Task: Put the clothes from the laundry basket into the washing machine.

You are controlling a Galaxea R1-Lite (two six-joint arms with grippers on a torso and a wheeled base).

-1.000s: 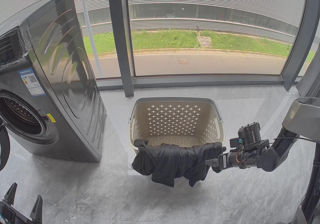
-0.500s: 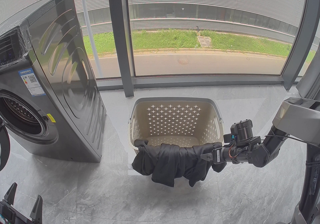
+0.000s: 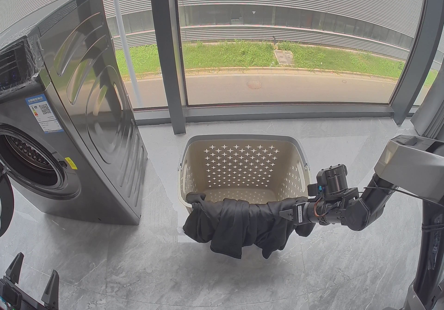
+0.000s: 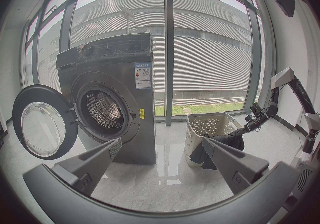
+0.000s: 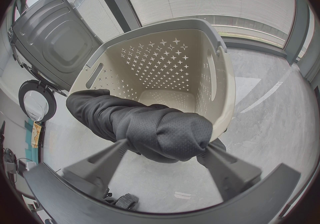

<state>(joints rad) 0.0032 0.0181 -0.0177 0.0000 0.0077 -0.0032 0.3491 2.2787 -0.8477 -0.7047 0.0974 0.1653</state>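
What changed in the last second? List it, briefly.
The right hand moved toward the robot's left, onto the end of the black garment draped over the laundry basket at its near rim. Its open fingers now straddle that end without gripping. The garment, basket, washing machine and left hand stayed put.

head camera looks down on the laundry basket (image 3: pixel 240 163), left wrist from afar, right wrist close.
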